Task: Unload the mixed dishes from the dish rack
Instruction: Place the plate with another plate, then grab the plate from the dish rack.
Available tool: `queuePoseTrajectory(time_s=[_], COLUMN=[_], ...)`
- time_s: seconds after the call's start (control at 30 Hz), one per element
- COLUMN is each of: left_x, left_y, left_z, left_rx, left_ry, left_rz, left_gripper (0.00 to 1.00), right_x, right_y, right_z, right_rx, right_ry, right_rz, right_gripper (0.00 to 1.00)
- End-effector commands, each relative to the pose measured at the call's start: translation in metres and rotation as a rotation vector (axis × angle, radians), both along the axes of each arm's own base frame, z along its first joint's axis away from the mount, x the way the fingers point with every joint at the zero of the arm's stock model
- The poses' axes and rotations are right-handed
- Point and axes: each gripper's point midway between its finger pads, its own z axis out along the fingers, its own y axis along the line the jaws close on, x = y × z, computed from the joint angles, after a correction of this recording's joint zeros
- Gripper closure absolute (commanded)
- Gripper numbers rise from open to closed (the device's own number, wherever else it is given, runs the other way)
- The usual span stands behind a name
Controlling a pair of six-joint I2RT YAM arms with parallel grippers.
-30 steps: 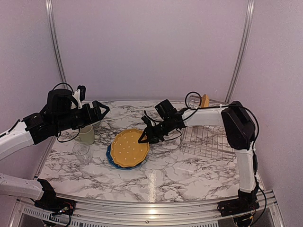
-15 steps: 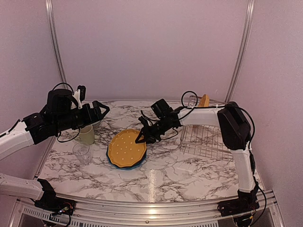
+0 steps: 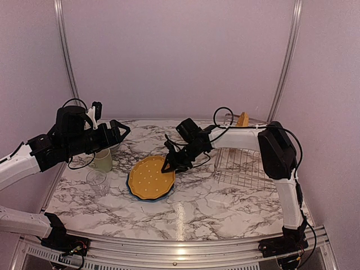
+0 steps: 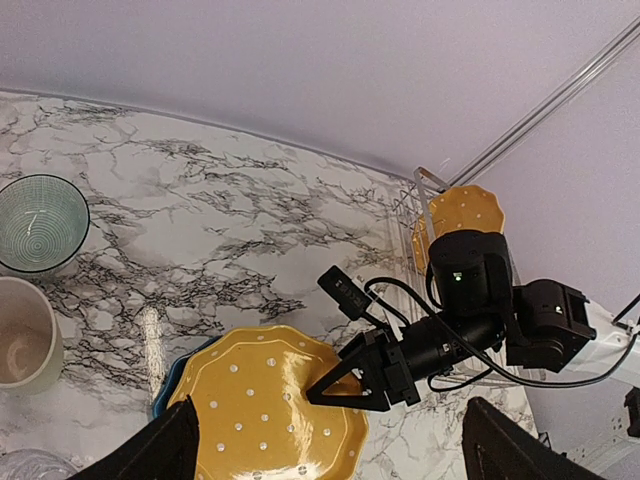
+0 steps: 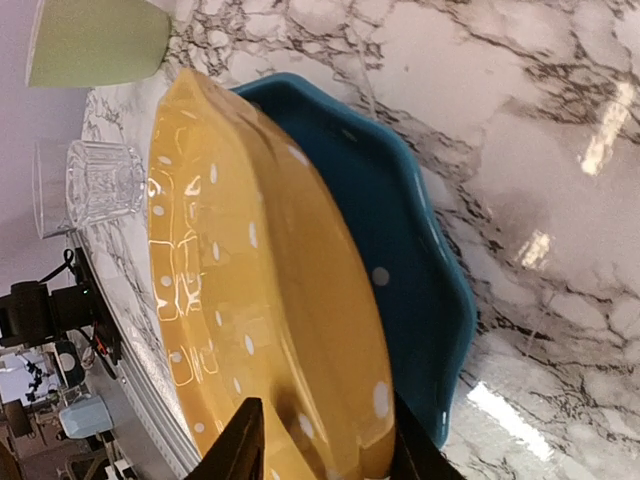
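A yellow dotted plate (image 3: 149, 178) lies tilted on the blue dotted plate (image 3: 131, 192) at the table's middle. My right gripper (image 3: 169, 163) is opening around the yellow plate's right rim; the right wrist view shows the rim (image 5: 270, 300) between its jaws, above the blue plate (image 5: 400, 230). My left gripper (image 3: 122, 130) is open and empty, held in the air at the left. The pale green mug (image 3: 103, 161), the clear glass (image 3: 97, 181) and the small bowl (image 4: 40, 222) stand on the table at the left. A second yellow plate (image 3: 243, 119) stands in the wire dish rack (image 3: 244, 167).
The rack sits at the table's right side, against the back wall. The right arm's cable (image 3: 224, 119) loops above the rack. The mug, glass and bowl stand close together left of the stacked plates.
My right gripper has moved left and down with the yellow plate, which now lies flatter on the blue plate. The left arm has not moved.
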Motion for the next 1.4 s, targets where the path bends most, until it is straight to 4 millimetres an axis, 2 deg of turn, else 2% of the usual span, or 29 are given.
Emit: queuePoseTrajectory(time_s=[0.0, 0.27, 0.4, 0.63, 0.7, 0.8, 0.93, 1.17, 1.37], left_x=[-0.001, -0.002, -0.002, -0.001, -0.002, -0.003, -0.003, -0.002, -0.002], left_y=[-0.002, -0.001, -0.002, -0.004, -0.003, -0.002, 0.0, -0.002, -0.001], left_z=[0.002, 0.001, 0.001, 0.0, 0.0, 0.001, 0.0, -0.001, -0.001], left_rx=[0.006, 0.003, 0.002, 0.001, 0.002, 0.003, 0.005, 0.005, 0.008], left_ry=[-0.004, -0.003, -0.002, 0.002, 0.002, 0.0, -0.002, 0.002, -0.002], left_rz=[-0.014, -0.012, -0.015, -0.023, -0.023, -0.018, -0.012, -0.019, -0.016], left_gripper=[0.06, 0.06, 0.06, 0.06, 0.06, 0.06, 0.06, 0.06, 0.06], right_x=[0.014, 0.02, 0.017, 0.003, 0.005, 0.017, 0.033, 0.057, 0.084], right_y=[0.004, -0.006, -0.005, 0.011, 0.011, 0.004, -0.009, -0.051, -0.125], right_z=[0.015, 0.016, 0.012, 0.011, 0.015, 0.033, 0.073, 0.127, 0.177], right_rx=[-0.035, -0.103, -0.112, -0.069, -0.071, -0.097, -0.133, -0.255, -0.375], right_ry=[-0.096, -0.138, -0.134, -0.105, -0.118, -0.202, -0.337, -0.553, -0.729], right_rz=[-0.008, -0.019, -0.011, 0.03, 0.021, -0.018, -0.07, -0.17, -0.408], right_gripper=[0.59, 0.45, 0.44, 0.44, 0.44, 0.4, 0.3, 0.2, 0.12])
